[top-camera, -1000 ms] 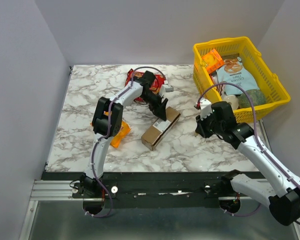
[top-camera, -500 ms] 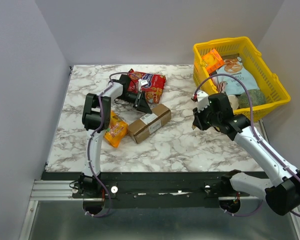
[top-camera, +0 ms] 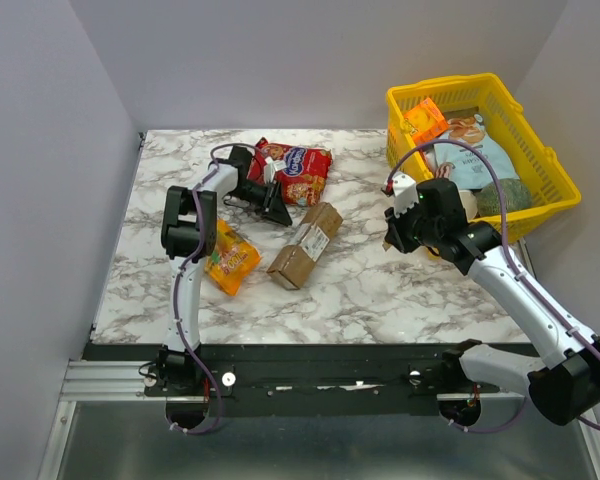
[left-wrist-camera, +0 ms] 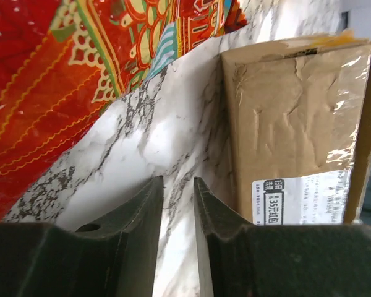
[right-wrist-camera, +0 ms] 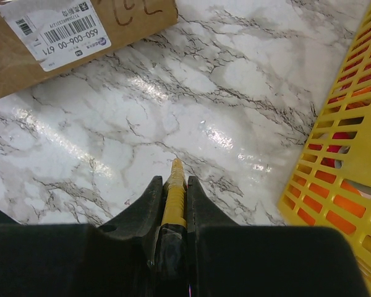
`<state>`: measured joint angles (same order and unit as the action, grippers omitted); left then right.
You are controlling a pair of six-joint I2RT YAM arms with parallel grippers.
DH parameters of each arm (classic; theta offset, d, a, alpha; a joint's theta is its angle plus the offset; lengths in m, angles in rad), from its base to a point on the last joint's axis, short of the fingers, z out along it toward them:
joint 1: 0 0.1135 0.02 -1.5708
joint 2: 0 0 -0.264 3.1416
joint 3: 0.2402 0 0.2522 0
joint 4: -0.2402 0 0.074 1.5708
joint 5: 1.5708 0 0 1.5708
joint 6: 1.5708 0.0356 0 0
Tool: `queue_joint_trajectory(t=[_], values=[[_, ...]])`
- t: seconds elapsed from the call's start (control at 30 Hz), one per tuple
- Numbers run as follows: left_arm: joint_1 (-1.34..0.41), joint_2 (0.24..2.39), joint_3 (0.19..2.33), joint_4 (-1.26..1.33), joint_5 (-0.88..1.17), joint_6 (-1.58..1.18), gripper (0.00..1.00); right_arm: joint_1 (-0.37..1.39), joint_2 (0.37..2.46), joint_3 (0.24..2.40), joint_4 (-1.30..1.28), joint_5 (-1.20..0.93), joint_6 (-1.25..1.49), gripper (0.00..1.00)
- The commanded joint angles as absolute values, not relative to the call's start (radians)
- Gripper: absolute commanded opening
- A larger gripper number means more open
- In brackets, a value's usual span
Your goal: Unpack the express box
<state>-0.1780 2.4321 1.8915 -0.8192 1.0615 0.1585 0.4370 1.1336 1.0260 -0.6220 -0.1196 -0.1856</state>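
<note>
Left wrist view: the left gripper (left-wrist-camera: 176, 182) is seen with its fingers slightly parted, only marble showing in the narrow gap and nothing held. Just right of them the express box (left-wrist-camera: 290, 124) is laid flat, its brown cardboard creased and covered in glossy clear tape; a white label with black print is stuck to it, most of the print too small to be made out. A red snack packet (left-wrist-camera: 49, 74) with ornate orange and green patterning is spread to the left.

The right gripper (right-wrist-camera: 173, 180) is clamped on a thin yellow strip (right-wrist-camera: 175, 167), whose tip is pointed at the table. A barcode and a printed number ending in 671 are carried on the box label there, beside brown handwritten marks.

From above, the box is shown lying diagonally near the centre of the white, grey-veined marble table (top-camera: 380, 290), between the two grippers. An orange packet (top-camera: 230, 260) is placed to its left. A yellow basket (top-camera: 445, 85) of snack bags is set at the far right corner. Plain grey walls enclose the table.
</note>
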Motion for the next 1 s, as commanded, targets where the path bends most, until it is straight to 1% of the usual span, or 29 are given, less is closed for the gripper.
queue_joint_trajectory(t=[0.0,0.13,0.2,0.27,0.3,0.33,0.4,0.43,0.47,0.53,0.63,0.7,0.77,0.83,0.9,0.97], values=[[-0.167,2.425,1.924,-0.81,0.93,0.166,0.43,0.433,1.129,1.045,-0.617,-0.1,-0.201,0.0],[-0.169,2.323,1.91,-0.793,0.893,0.158,0.55,0.433,1.126,1.043,-0.611,-0.104,-0.198,0.0],[-0.17,2.269,1.867,-0.756,0.843,0.129,0.59,0.433,1.124,1.031,-0.598,-0.109,-0.193,0.0],[-0.179,2.165,1.779,-0.658,0.838,0.081,0.68,0.433,1.127,1.026,-0.589,-0.123,-0.187,0.01],[-0.189,2.133,1.755,-0.635,0.819,0.077,0.74,0.433,1.131,1.026,-0.588,-0.127,-0.184,0.0],[-0.202,2.068,1.734,-0.608,0.804,0.092,0.98,0.433,1.131,1.025,-0.586,-0.129,-0.183,0.0],[-0.26,2.008,1.674,-0.591,0.737,0.106,0.98,0.433,1.132,1.022,-0.584,-0.13,-0.181,0.0],[-0.284,1.952,1.648,-0.56,0.645,0.101,0.99,0.433,1.132,1.022,-0.583,-0.132,-0.179,0.01],[-0.311,1.925,1.599,-0.543,0.608,0.075,0.99,0.433,1.132,1.02,-0.581,-0.133,-0.178,0.01],[-0.376,1.879,1.566,-0.526,0.551,0.032,0.98,0.433,1.131,1.017,-0.581,-0.135,-0.175,0.0],[-0.451,1.85,1.546,-0.522,0.54,-0.051,0.98,0.433,1.121,1.012,-0.578,-0.137,-0.167,0.0],[-0.495,1.841,1.542,-0.523,0.49,-0.046,0.99,0.433,1.112,1.009,-0.58,-0.133,-0.167,0.0],[-0.58,1.859,1.574,-0.57,0.338,-0.035,0.98,0.433,1.106,1.002,-0.581,-0.13,-0.169,0.0],[-0.624,1.893,1.598,-0.632,0.249,-0.012,0.98,0.433,1.094,0.996,-0.581,-0.13,-0.167,0.0],[-0.67,1.902,1.586,-0.635,0.178,-0.021,0.98,0.433,1.085,0.982,-0.583,-0.135,-0.164,0.01],[-0.698,1.901,1.565,-0.62,0.181,-0.043,0.98,0.433,1.066,0.963,-0.578,-0.137,-0.163,0.0]])
